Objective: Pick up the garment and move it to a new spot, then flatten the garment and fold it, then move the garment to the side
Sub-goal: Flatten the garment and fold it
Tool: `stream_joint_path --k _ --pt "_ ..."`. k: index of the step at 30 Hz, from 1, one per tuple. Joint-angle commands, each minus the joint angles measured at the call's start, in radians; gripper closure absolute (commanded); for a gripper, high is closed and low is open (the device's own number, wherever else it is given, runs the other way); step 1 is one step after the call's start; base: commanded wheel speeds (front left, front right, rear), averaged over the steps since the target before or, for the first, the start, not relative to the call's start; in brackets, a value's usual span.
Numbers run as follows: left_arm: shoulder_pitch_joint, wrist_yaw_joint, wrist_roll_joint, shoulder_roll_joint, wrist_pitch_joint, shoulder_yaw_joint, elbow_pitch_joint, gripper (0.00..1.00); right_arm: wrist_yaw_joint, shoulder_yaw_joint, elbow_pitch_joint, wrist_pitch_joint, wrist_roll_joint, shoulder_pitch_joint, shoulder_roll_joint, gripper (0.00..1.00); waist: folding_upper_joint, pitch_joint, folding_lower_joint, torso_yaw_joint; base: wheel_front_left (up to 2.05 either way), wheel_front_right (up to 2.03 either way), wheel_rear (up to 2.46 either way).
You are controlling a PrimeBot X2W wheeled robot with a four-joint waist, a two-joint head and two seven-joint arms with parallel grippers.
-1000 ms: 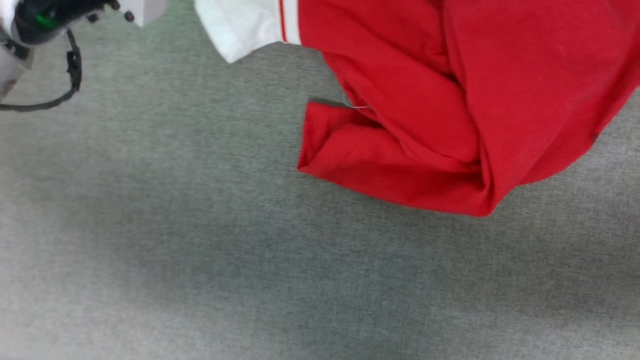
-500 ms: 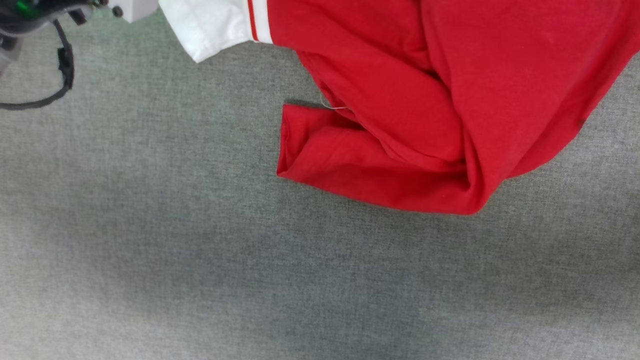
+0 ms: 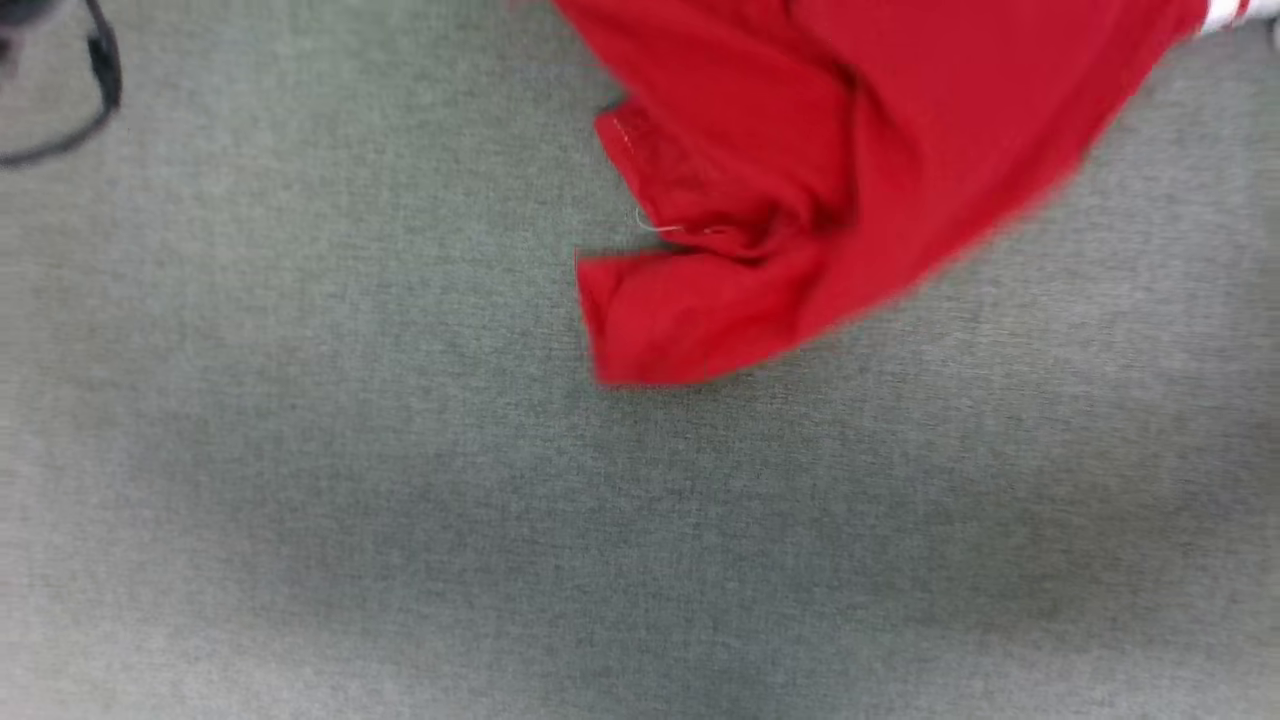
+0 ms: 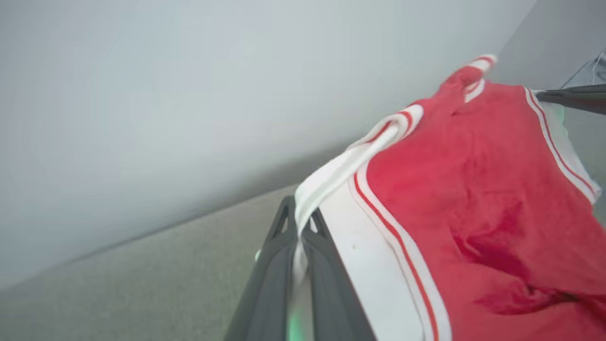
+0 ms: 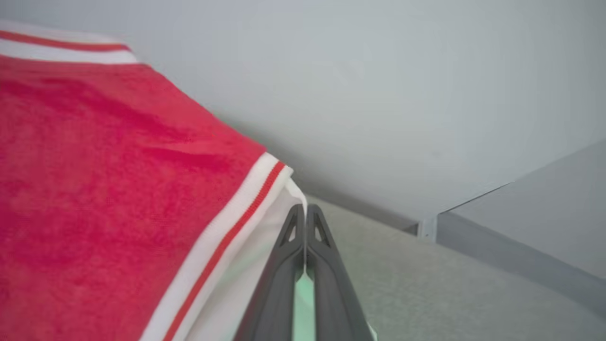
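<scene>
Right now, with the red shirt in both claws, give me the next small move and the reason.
Probably lift both claws a little higher, evenly. The left claw is shut on one white sleeve and the right claw on the other sleeve, so the garment hangs between them, yet its lower red corner seems to rest on the grey surface.

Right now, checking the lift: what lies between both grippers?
The red jersey spans from left gripper to right gripper, as the left wrist view shows.

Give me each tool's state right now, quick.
Left tool: closed on the garment, at its white sleeve edge.
Right tool: closed on the garment's white edge.
</scene>
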Motion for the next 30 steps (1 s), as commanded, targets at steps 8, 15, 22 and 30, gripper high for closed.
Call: stream_joint_path --k 8,15,22,30 --pt "-0.152 0.002 -0.009 -0.081 -0.225 0.095 0.203 1.0 -0.002 -0.331 0.121 -0.241 -0.248 -0.153 0.08 1.0 0.0 -0.055 0.0 -0.057 0.0 0.0 0.0" --pt "-0.325 0.003 -0.044 -0.145 -0.336 0.234 0.33 1.0 -0.002 -0.571 0.141 -0.443 -0.455 -0.313 0.183 1.0 0.0 -0.073 0.0 -0.089 0.0 0.0 0.0" --pt "-0.279 0.002 -0.059 -0.156 -0.343 0.279 0.314 1.0 -0.002 -0.563 0.18 -0.51 -0.529 -0.347 0.217 1.0 0.0 -0.091 0.0 -0.092 0.0 0.0 0.0" --pt "-0.044 0.002 -0.151 -0.089 -0.288 0.241 0.178 1.0 -0.002 -0.379 0.163 -0.514 -0.417 -0.204 0.2 1.0 0.0 -0.093 0.0 -0.077 0.0 0.0 0.0"
